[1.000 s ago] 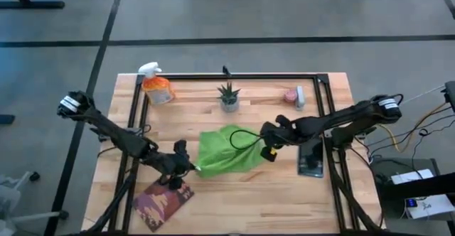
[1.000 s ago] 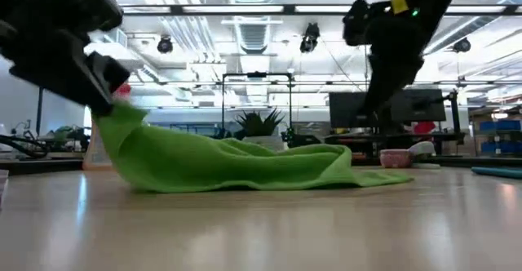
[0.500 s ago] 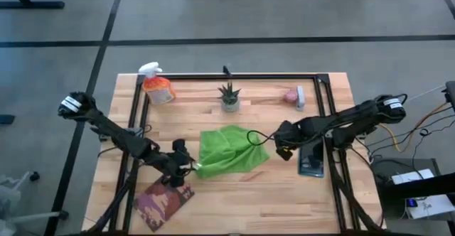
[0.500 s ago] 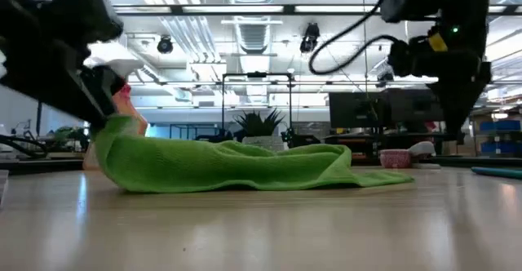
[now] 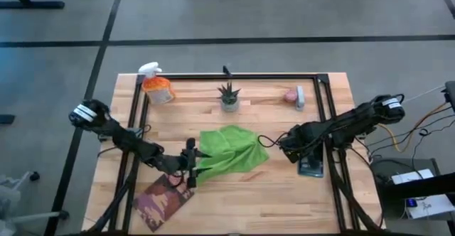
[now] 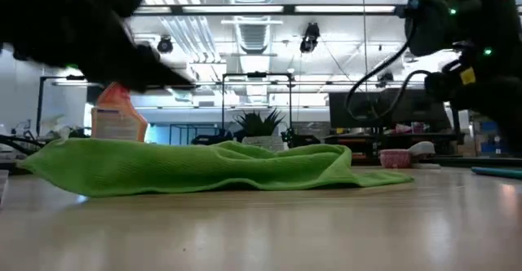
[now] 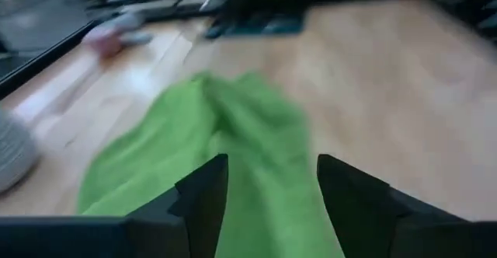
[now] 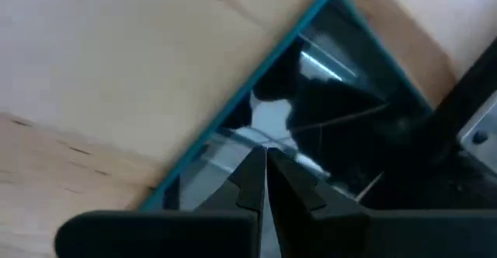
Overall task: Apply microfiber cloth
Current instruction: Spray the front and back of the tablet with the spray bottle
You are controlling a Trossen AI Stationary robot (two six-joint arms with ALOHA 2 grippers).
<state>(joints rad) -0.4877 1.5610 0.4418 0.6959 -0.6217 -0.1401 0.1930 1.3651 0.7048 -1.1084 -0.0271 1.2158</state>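
Lying crumpled near the middle of the wood table (image 5: 234, 200), the lime-green cloth (image 5: 229, 151) spreads flat in the low view, w/ a raised fold toward its right end. The left gripper (image 5: 190, 162) sits at the cloth's left edge, just above the fabric; the left wrist view shows its jaws apart, w/ green cloth between and beyond the two dark fingers (image 7: 203, 197), nothing pinched. The right gripper (image 5: 288, 148) is off the cloth's right side, well clear of it, over a dark tablet (image 5: 311, 161) w/ a teal rim; the right wrist view shows its jaws closed tip to tip, holding nothing. At the table's far edge: an orange spray bottle (image 5: 156, 87), a small potted plant (image 5: 229, 97) & a pink item (image 5: 291, 94). A patterned book (image 5: 163, 202) lies near the front left.
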